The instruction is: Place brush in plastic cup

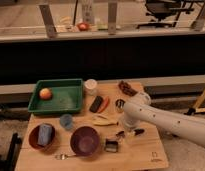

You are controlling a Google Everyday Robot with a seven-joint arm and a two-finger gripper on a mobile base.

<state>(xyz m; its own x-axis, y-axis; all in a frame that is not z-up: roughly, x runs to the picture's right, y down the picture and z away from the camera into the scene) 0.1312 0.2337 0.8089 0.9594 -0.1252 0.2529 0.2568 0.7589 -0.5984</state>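
The brush (132, 133) lies flat on the wooden table (146, 155), right of centre near the front, with its dark handle pointing right and its greyish head to the left. My gripper (125, 127) is at the end of the white arm (166, 120), which reaches in from the right. The gripper is right over the brush's middle and mostly hidden by the wrist. A white cup (90, 86) stands upright at the back, beside the green tray. A small blue cup (66, 121) stands left of centre.
The green tray (63, 102) holds an apple (45, 93). A black flat block (96, 104) and a red item (105, 104) lie mid-table, with a banana (103, 120) in front of them. A purple bowl (85, 140), a red bowl (32, 141) with a blue sponge, a spoon (66, 156) and a small black item (112, 146) are at the front.
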